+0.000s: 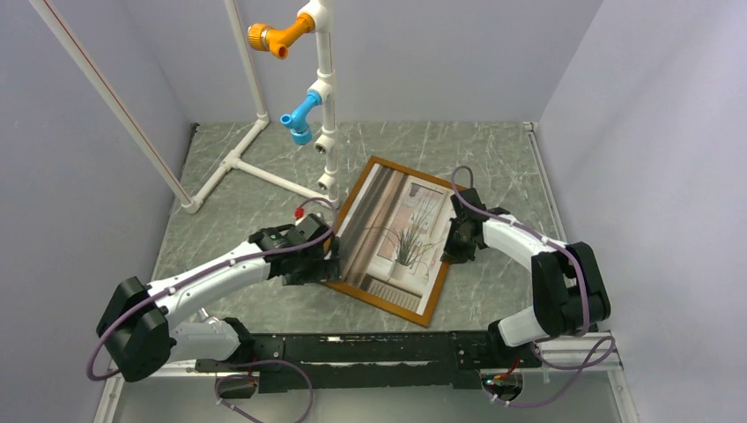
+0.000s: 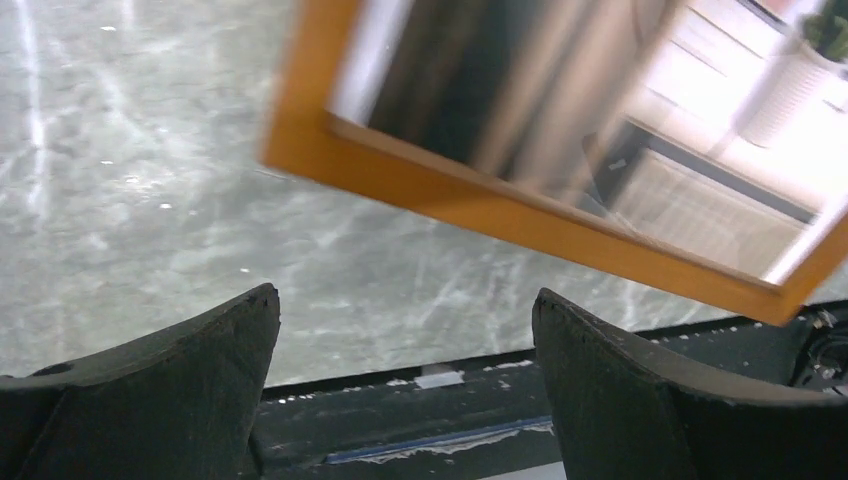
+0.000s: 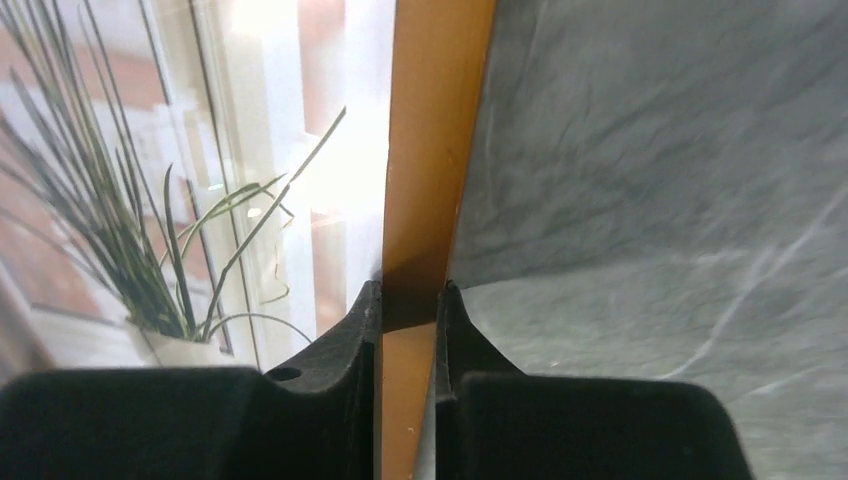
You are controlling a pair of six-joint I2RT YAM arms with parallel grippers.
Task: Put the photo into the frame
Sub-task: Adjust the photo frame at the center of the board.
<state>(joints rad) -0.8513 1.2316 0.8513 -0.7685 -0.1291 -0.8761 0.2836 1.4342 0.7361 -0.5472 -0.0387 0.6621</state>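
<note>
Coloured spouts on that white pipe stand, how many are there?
2. The orange spout sticks out near the top of the white pipe stand; the blue spout sits lower on the same upright. A small one behind the pipes could be hidden.

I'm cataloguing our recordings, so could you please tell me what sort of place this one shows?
Probably a robot lab test cell: plain grey walls box in a marble-patterned table, and a white pipe rig with an orange fitting and a blue fitting stands on it.
</note>
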